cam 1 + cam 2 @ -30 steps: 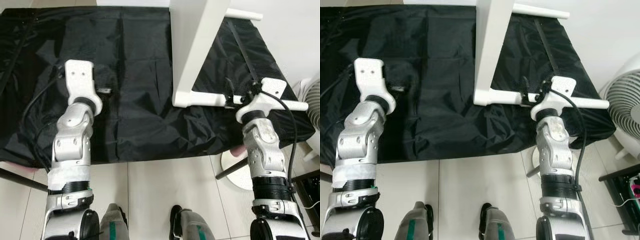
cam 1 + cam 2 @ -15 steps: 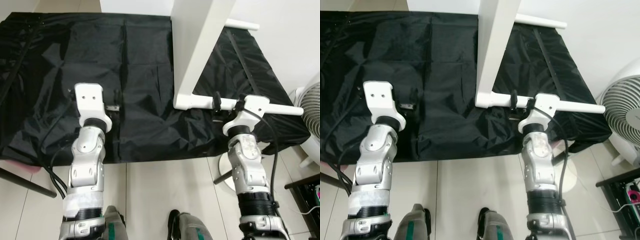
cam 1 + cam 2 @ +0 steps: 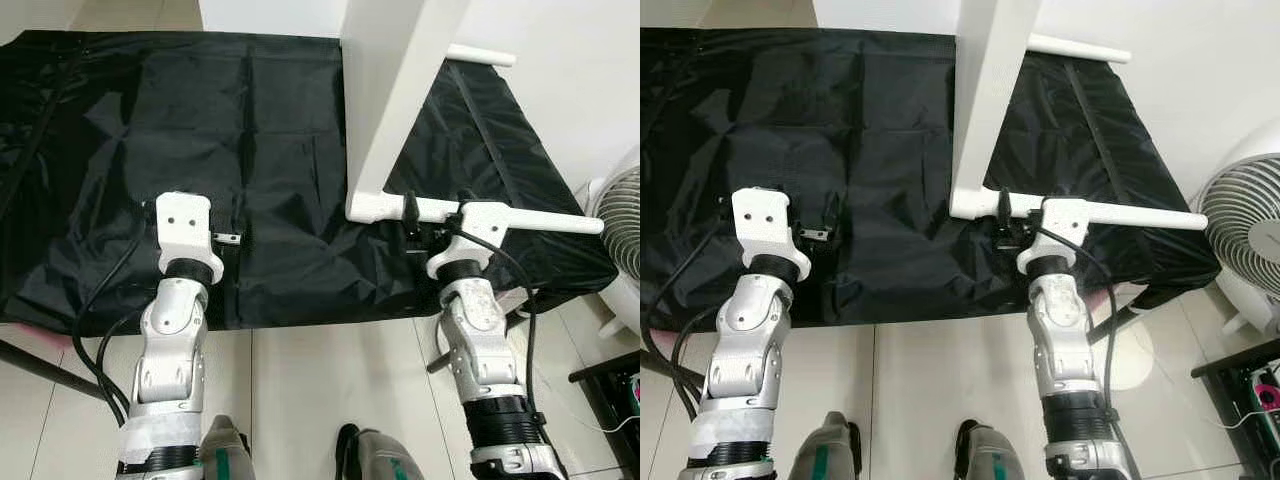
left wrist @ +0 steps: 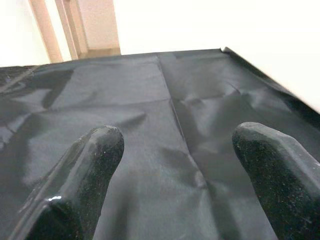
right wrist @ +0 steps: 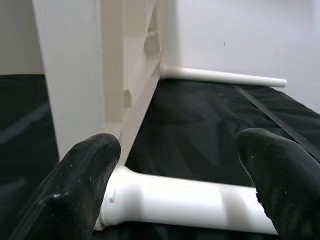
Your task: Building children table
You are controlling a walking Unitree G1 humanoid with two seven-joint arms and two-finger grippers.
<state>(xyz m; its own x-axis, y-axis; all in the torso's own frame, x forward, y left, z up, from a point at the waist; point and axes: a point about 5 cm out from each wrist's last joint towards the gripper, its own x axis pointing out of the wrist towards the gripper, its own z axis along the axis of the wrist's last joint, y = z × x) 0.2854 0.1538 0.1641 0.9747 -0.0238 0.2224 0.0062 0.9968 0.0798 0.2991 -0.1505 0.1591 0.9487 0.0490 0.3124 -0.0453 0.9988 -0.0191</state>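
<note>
The white children's table lies on its side on a black cloth, its top panel [image 3: 398,90] standing upright. Two round white legs stick out toward my right, the near leg [image 3: 545,219] and the far leg [image 3: 482,53]. My right gripper [image 3: 411,222] is open, its two fingers spaced along the near leg, close to where it joins the panel. In the right wrist view the near leg [image 5: 185,200] crosses from one black fingertip to the other. My left gripper [image 3: 228,234] is open and holds nothing, low over bare cloth [image 4: 165,115] to the left of the panel.
The black cloth [image 3: 150,120] covers a wide low surface, whose near edge runs just in front of my arms. A white fan [image 3: 1250,230] stands at the right. A dark stand [image 3: 612,368] sits at the lower right on the tiled floor [image 3: 320,390].
My right gripper has slid left along the near leg toward the panel. My left arm has drawn back toward the cloth's near edge. The camera has shifted a little.
</note>
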